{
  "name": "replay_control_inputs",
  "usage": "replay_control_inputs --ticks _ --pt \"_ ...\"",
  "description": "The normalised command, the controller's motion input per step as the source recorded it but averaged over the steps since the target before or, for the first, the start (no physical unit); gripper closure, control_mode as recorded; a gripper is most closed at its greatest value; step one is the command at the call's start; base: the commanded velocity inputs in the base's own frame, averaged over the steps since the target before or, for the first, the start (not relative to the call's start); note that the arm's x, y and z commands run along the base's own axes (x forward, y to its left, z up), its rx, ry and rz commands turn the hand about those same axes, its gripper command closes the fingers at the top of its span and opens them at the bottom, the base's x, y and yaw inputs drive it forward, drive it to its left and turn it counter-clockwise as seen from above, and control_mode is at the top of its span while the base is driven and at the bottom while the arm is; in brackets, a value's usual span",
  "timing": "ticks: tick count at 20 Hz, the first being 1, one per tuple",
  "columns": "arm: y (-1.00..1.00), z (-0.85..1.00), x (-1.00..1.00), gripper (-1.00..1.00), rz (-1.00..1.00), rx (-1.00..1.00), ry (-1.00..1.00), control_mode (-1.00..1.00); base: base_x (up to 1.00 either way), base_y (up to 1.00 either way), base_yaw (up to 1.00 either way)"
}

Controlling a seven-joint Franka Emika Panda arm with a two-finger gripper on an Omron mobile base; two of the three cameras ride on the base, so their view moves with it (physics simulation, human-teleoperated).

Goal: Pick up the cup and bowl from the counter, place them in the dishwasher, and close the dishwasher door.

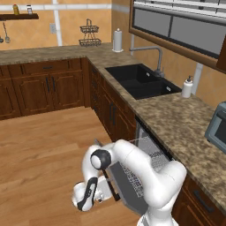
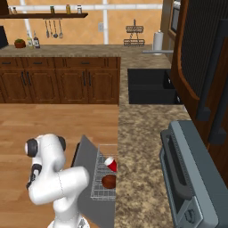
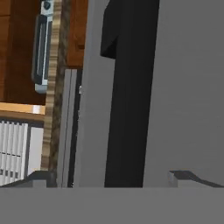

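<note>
Hand view puts my pincer [image 3: 111, 175] spread wide, facing the flat grey dishwasher door [image 3: 183, 87] and its long dark bar handle [image 3: 127, 96] at frame centre. Pushing off-centre could let the door slip and drop open. Right base view alone shows the small red plastic cup [image 2: 110, 164] and reddish-brown bowl [image 2: 109, 181] in the white wire rack [image 2: 99, 189], lower middle.

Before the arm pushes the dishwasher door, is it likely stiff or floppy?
Probably stiff: the dishwasher door looks like one flat grey panel. It should swing up, not slide. The open gripper sits low beside its edge.
</note>
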Motion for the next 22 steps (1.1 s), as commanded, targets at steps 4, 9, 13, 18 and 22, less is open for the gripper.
replay_control_inputs --ticks 4,9,13,18,22 --pt "-1.0 0.57 0.0 -1.0 -0.11 -0.25 0.0 -1.0 0.0 0.0 0.0" --pt "-1.0 0.35 0.13 -1.0 -0.07 -0.21 0.05 -1.0 0.0 0.0 0.0" --pt "-1.0 0.22 0.13 -1.0 -0.05 -0.14 0.0 -1.0 0.0 0.0 0.0" --pt "-1.0 0.08 0.19 -1.0 -0.02 -0.07 0.01 -1.0 0.0 0.0 0.0" --pt "-1.0 0.05 0.36 -1.0 0.02 0.04 -0.01 -1.0 0.0 0.0 0.0"
